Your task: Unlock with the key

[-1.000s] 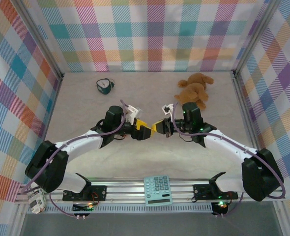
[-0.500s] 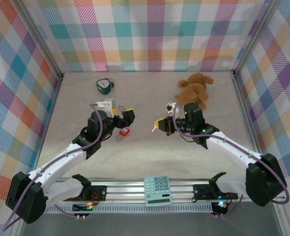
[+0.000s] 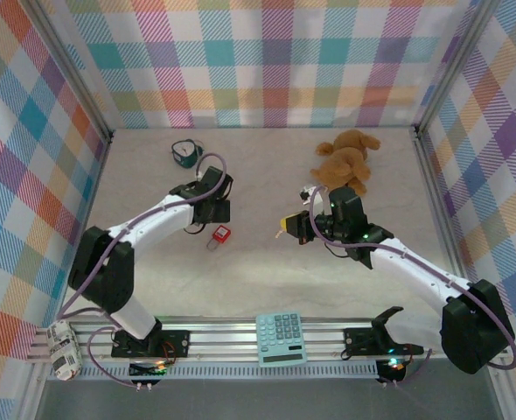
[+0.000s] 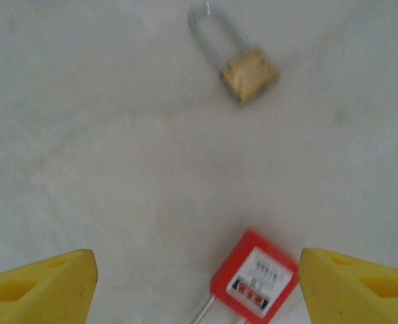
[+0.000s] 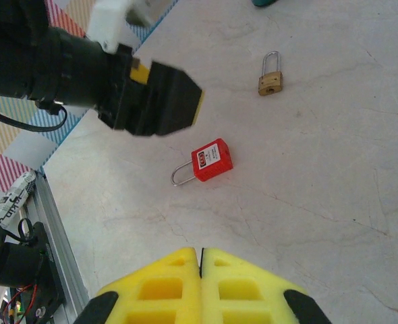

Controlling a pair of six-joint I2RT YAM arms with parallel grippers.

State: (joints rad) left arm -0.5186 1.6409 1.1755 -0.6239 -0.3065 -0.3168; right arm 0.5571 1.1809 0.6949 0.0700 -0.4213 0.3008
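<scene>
key: a thin pale bit of it shows in the top view. It sits between the right fingertips.
right gripper: yellow pads pressed flat together, seam closed, the key sticking out of it. In the top view it hangs to the right of the red padlock, level with it and well apart.
red padlock: lies flat on the table, label side up, thin shackle pointing toward the rail side. Nothing touches it.
left gripper: jaws wide apart, nothing held. It hovers over the red padlock, which lies nearer the right-hand fingertip in the left wrist view. In the top view it sits just beyond the padlock. The right wrist view shows it raised off the surface.
brass padlock: lies flat, apart from the red padlock on the teal object's side, shackle end turned away from it.
open room: bare table all round the red padlock, widest toward the right gripper and toward the calculator on the near rail.
far items: teal round object beyond the red padlock, to its left. Plush bear beyond, to its right. Both well apart from it.
edges: checked walls stand well clear of the red padlock on every side.
</scene>
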